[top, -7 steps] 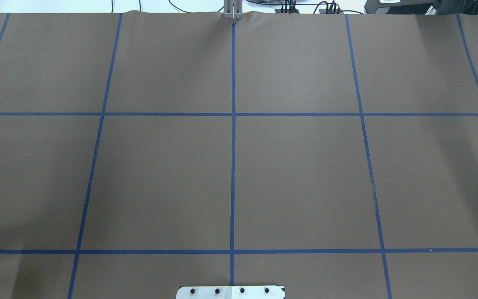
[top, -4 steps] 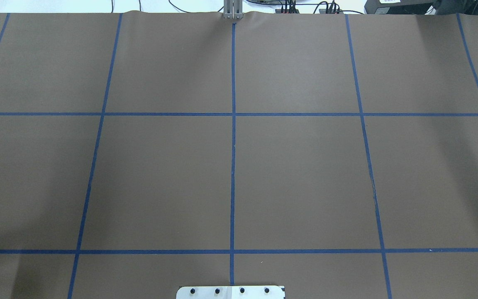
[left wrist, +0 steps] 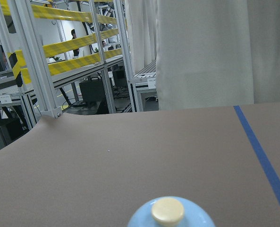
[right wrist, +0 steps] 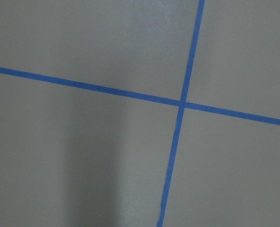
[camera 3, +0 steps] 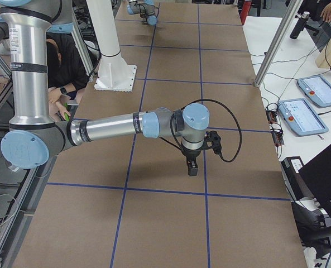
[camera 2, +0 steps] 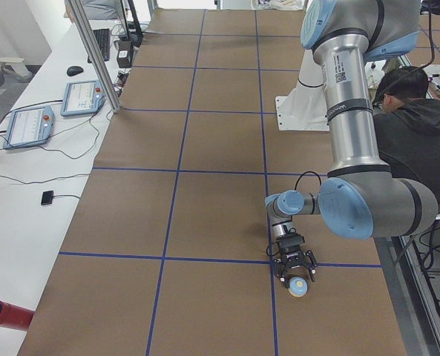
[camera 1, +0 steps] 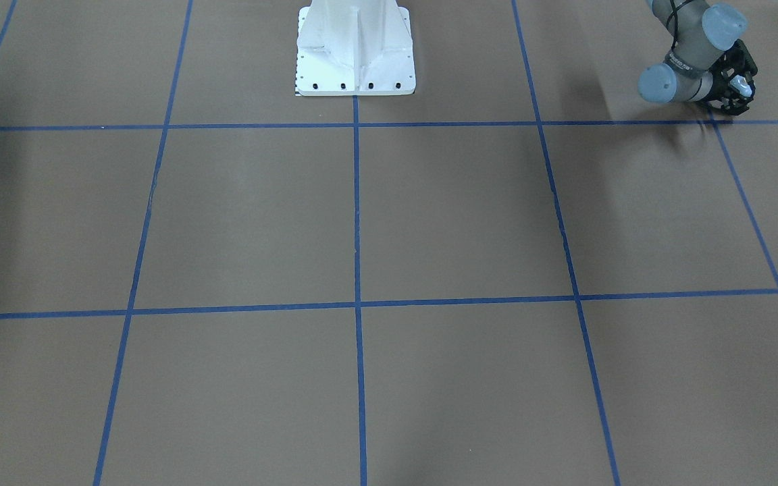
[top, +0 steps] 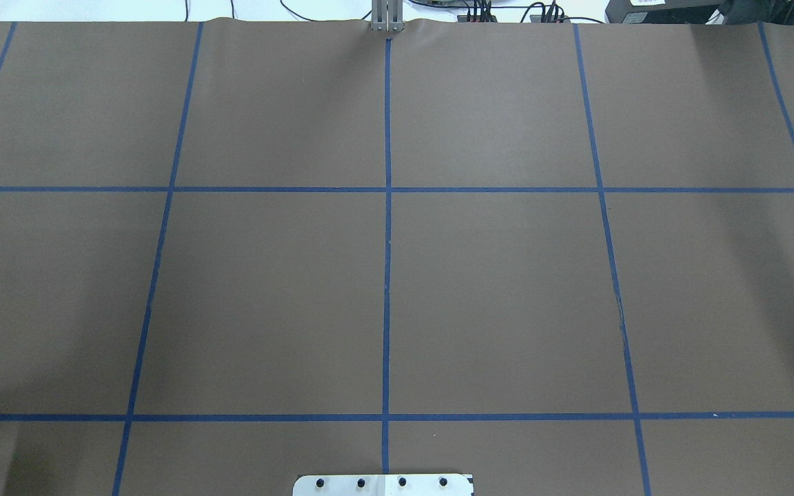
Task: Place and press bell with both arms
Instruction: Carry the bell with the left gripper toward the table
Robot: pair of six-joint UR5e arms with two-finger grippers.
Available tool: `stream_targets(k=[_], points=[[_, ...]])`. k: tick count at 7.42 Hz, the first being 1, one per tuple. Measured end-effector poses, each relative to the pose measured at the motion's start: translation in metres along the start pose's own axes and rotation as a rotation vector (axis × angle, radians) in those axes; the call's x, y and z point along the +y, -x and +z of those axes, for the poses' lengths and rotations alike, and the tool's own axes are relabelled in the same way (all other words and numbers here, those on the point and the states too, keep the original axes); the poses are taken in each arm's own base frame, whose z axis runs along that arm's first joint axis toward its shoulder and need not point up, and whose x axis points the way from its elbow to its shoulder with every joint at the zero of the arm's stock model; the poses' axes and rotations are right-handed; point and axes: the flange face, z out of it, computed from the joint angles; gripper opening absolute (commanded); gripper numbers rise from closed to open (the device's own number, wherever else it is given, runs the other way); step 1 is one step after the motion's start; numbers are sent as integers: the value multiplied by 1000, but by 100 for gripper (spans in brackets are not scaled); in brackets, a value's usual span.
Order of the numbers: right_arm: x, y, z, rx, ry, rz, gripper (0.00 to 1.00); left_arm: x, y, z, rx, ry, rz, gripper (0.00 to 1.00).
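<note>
The bell (camera 2: 299, 288), light blue with a cream button, is at the table's left end near the robot's side. It fills the bottom of the left wrist view (left wrist: 170, 213), upright. My left gripper (camera 2: 298, 279) lies low over the table with its black fingers open around the bell. It also shows at the top right of the front-facing view (camera 1: 738, 88). My right gripper (camera 3: 192, 170) points straight down, well above the table near a tape crossing. It holds nothing that I can see, and I cannot tell whether it is open or shut.
Brown paper with a blue tape grid covers the table (top: 493, 296). The white pedestal (camera 1: 355, 54) stands at the robot's edge. A person (camera 2: 416, 130) sits behind it. Teach pendants (camera 2: 28, 124) and a red cylinder (camera 2: 3, 314) lie on the white side table.
In the overhead view the light-blue joint cap at the left edge first came a little further in, then drew back almost out of view. Nothing else has moved.
</note>
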Motion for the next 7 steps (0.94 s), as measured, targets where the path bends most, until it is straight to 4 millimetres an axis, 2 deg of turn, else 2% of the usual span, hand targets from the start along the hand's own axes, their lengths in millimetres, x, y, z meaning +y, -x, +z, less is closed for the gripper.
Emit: stream_targets(k=[1,4,5,7], points=[[0,0,0,-1,0,0,100,-1,0,4,-1,-7,-1,78],[4,3,-2,-4,-2,-1,100,1,4,7,5,-23,2,0],[5,4,-4,-5,-4,-2,100,-1,5,10,4,-32,-5,0],[8,9,-9,-6,-12,-7,100,-22,7,26,-2,-64,-32,0]])
